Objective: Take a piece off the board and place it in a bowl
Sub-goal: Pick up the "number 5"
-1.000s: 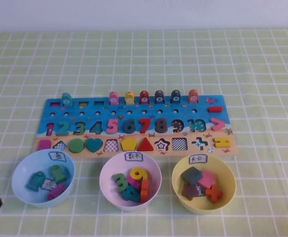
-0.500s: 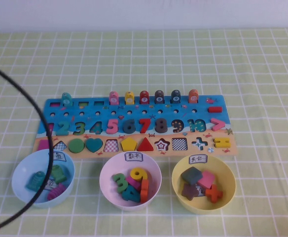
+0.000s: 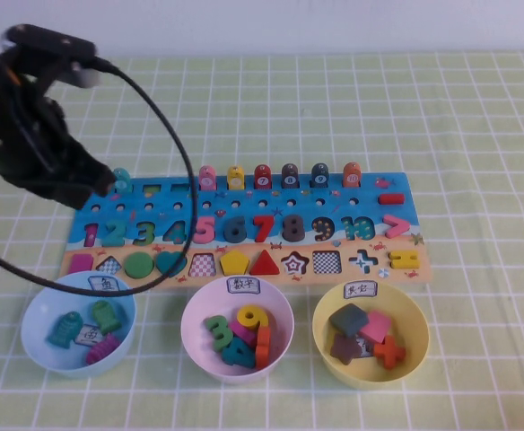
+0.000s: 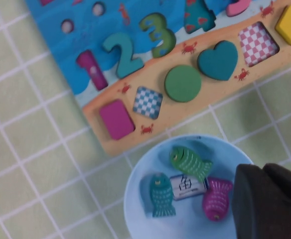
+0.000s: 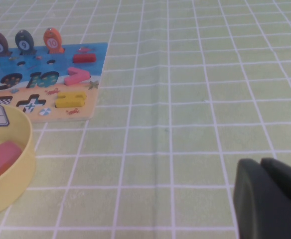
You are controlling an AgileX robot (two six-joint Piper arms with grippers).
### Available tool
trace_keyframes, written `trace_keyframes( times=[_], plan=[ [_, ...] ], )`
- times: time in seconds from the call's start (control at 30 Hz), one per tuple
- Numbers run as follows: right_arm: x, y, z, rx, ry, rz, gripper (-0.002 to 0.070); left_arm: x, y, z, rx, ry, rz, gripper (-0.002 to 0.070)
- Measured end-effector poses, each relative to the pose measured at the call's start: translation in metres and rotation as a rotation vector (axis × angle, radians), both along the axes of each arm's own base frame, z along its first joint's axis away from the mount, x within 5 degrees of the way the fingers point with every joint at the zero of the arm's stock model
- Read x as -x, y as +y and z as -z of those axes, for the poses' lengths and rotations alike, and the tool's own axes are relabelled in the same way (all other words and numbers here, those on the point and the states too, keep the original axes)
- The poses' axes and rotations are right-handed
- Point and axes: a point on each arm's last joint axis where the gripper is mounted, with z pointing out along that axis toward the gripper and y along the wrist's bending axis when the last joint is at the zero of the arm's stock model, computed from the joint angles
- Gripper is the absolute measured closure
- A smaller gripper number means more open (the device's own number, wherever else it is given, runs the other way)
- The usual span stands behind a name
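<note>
Left gripper (image 3: 100, 180), closed and empty, hovers over the board's (image 3: 244, 193) far-left corner; right gripper (image 5: 270, 199) parked; trailing cable could snag pink 5 (image 3: 205, 229).

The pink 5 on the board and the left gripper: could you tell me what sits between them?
In the high view, numerals 2, 3 and 4 on the board separate the pink 5 from the left gripper. The right gripper is parked off-board.

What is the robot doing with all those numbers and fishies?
It's sorting puzzle pieces into bowls. The left gripper hangs over the left end of the board, holding nothing. The pink 5 sits in its slot on the board, and the pink bowl already has some numbers. The right gripper waits off to the side, over bare tablecloth.
</note>
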Motion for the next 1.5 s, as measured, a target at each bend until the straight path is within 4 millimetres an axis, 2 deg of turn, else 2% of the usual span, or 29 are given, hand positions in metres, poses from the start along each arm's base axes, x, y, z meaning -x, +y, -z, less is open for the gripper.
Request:
trace_keyframes(
  times=[0.1, 0.27, 0.57, 1.0, 1.23, 1.37, 1.5],
  plan=[
    [0.0, 0.0, 0.0, 0.0, 0.0, 0.0, 0.0694, -0.014, -0.024, 0.015, -0.059, 0.025, 0.053, 0.0682],
    [0.0, 0.0, 0.0, 0.0, 0.0, 0.0, 0.0694, -0.038, -0.052, 0.039, -0.077, 0.074, 0.093, 0.0682],
    [0.0, 0.0, 0.0, 0.0, 0.0, 0.0, 0.0694, -0.075, -0.075, 0.066, -0.056, 0.109, 0.038, 0.0682],
    [0.0, 0.0, 0.0, 0.0, 0.0, 0.0, 0.0694, -0.086, -0.114, 0.11, -0.05, 0.152, 0.087, 0.0682],
    [0.0, 0.0, 0.0, 0.0, 0.0, 0.0, 0.0694, -0.093, -0.121, 0.125, -0.051, 0.16, 0.047, 0.0681],
    [0.0, 0.0, 0.0, 0.0, 0.0, 0.0, 0.0694, -0.096, -0.118, 0.13, -0.091, 0.15, 0.025, 0.0617],
    [0.0, 0.0, 0.0, 0.0, 0.0, 0.0, 0.0694, -0.098, -0.116, 0.13, -0.094, 0.137, -0.011, 0.0405]
  ],
)
